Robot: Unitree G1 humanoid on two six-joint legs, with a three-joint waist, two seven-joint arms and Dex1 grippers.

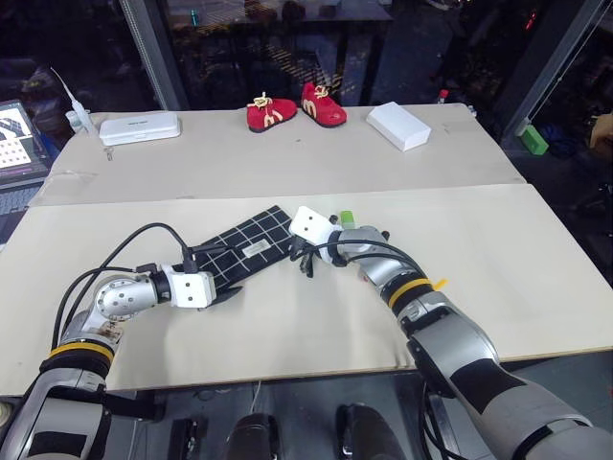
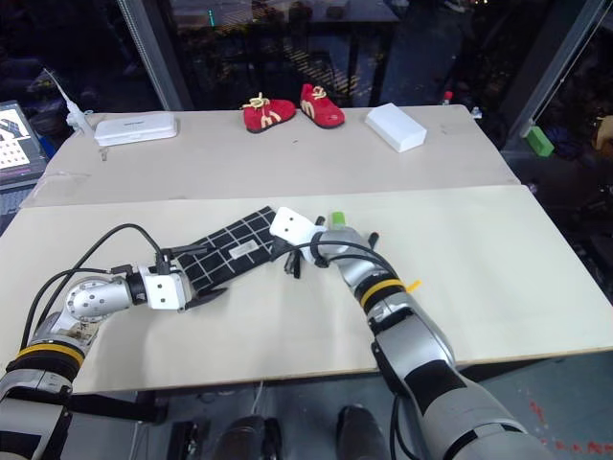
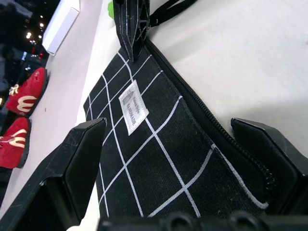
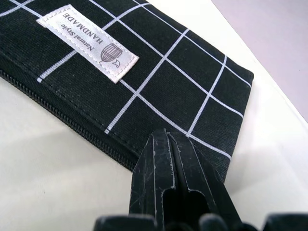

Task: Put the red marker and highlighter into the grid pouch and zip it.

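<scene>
The grid pouch (image 1: 244, 251) lay flat on the table (image 1: 498, 278), between the two grippers. The left gripper (image 1: 222, 296) was mostly open and closing, holding nothing, with one finger on either side of the pouch's near end. The right gripper (image 1: 305, 257) was fully closed at the pouch's far end, fingertips pressed to the fabric edge near the zipper strap (image 3: 168, 10); whether it pinched the strap or the cloth could not be told. The zipper line appeared closed along the visible length.

A small green object (image 1: 347, 217) showed just behind the right wrist; it could not be confirmed as the highlighter.

Handling judgement: the pouch was likely light, soft and limp, and would fold or slide if pulled from one end only. Recommended hold: clamp the fabric corner beside the zipper end with one gripper, then draw the strap with the other.
</scene>
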